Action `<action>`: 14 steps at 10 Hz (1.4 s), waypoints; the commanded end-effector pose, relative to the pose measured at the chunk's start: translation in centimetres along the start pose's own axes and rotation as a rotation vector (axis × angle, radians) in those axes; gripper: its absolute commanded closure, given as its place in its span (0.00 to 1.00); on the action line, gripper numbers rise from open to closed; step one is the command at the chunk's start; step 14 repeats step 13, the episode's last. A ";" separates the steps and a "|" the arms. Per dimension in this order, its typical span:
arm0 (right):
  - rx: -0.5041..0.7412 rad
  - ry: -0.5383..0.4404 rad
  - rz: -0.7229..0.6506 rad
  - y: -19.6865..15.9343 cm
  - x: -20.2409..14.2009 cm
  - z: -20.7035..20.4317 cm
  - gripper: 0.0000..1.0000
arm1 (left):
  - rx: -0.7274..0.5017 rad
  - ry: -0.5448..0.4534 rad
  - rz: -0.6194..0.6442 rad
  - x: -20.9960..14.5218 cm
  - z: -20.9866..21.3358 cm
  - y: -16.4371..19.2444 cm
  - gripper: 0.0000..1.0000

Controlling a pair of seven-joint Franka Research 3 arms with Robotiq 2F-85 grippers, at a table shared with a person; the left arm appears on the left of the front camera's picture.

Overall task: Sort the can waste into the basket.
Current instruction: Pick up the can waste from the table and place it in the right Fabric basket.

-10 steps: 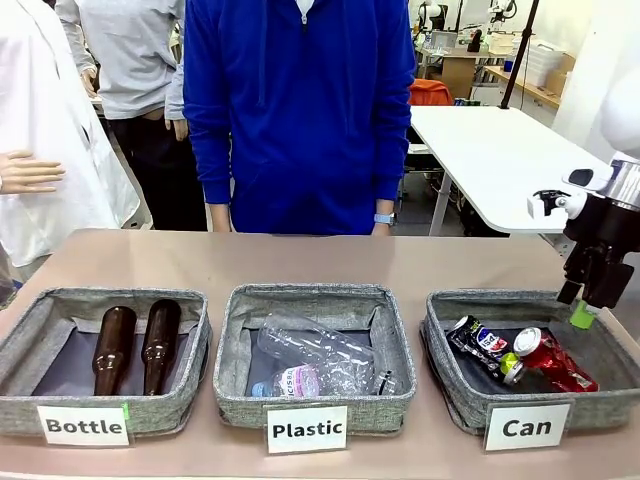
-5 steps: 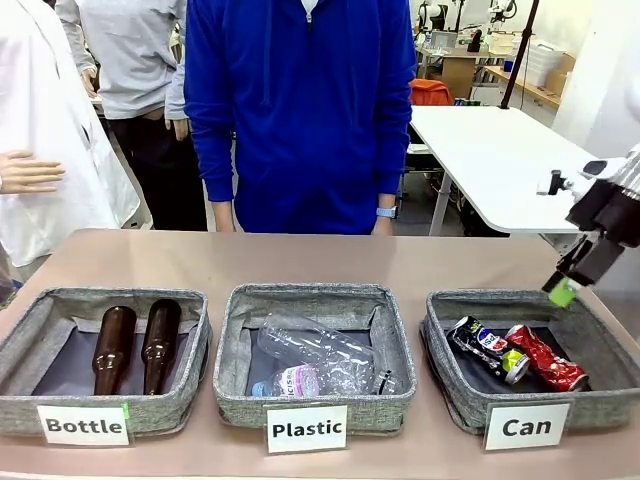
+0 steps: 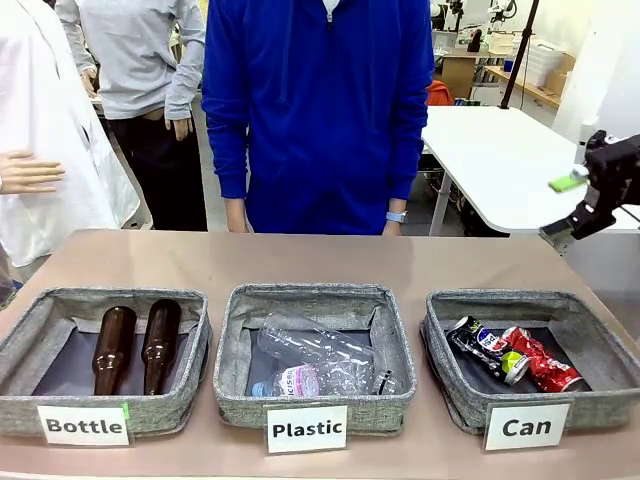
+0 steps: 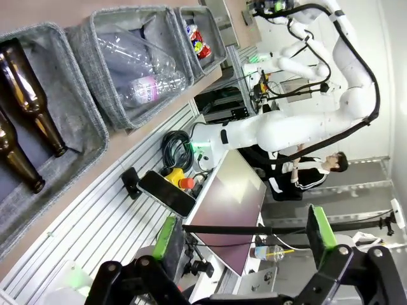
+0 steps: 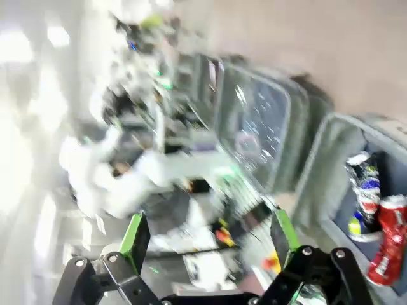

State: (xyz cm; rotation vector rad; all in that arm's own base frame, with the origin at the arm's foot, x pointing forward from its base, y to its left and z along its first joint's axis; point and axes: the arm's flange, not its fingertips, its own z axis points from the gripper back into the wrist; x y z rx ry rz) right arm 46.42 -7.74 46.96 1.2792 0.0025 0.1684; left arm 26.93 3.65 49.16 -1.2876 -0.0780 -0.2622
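— So where are the cans?

— Both lie in the basket (image 3: pixel 585 340) marked "Can", at four o'clock on the table: the dark blue-black can (image 3: pixel 482 345) touching the red can (image 3: pixel 540 362) beside it.

— How would they handle?

— Likely light, thin, dented metal, springy and slick; best pinched across a flattened middle.

— And the grippers?

— The right gripper (image 5: pixel 210 238) hangs at three o'clock, jaws wide apart, empty. The left gripper (image 4: pixel 245 235) is likewise spread, holding nothing.

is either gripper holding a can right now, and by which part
Nothing is held. The right gripper and left gripper are both open and empty; the blue-black can and red can lie in the Can basket.
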 end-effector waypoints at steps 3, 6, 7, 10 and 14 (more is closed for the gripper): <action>0.000 0.000 0.000 0.0 0.0 0.0 0.00 | -0.012 0.007 0.009 -0.3 0.1 -0.2 0.00; 0.000 0.000 0.000 0.0 0.0 0.0 0.00 | -0.012 0.007 0.009 -0.3 0.1 -0.2 0.00; 0.000 0.000 0.000 0.0 0.0 0.0 0.00 | -0.012 0.007 0.009 -0.3 0.1 -0.2 0.00; 0.000 0.000 0.000 0.0 0.0 0.0 0.00 | -0.012 0.007 0.009 -0.3 0.1 -0.2 0.00; 0.000 0.000 0.000 0.0 0.0 0.0 0.00 | -0.012 0.007 0.009 -0.3 0.1 -0.2 0.00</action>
